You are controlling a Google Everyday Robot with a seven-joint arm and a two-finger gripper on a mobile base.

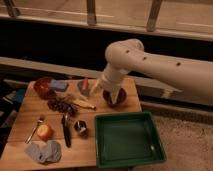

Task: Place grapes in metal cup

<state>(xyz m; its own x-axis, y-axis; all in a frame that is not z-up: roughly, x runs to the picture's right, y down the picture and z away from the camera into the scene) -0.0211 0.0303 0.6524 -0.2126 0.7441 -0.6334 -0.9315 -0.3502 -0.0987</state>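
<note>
The grapes [60,105] are a dark purple-red bunch lying on the wooden table [22,125], left of centre. The metal cup [81,128] is a small shiny cylinder standing near the table's front, just left of the green tray. My gripper [95,89] is at the end of the white arm that reaches in from the right. It hangs above the table between a dark red bowl [115,97] and a small grey and red object [84,86]. It is to the right of the grapes, behind them, and apart from them.
A green tray [128,139] stands at the front right. An orange-red bowl [43,87] and a blue sponge [59,85] are at the back left. An orange fruit [45,131], a spoon [35,129], a black-handled tool [66,132] and grey cloths [44,150] lie at the front left.
</note>
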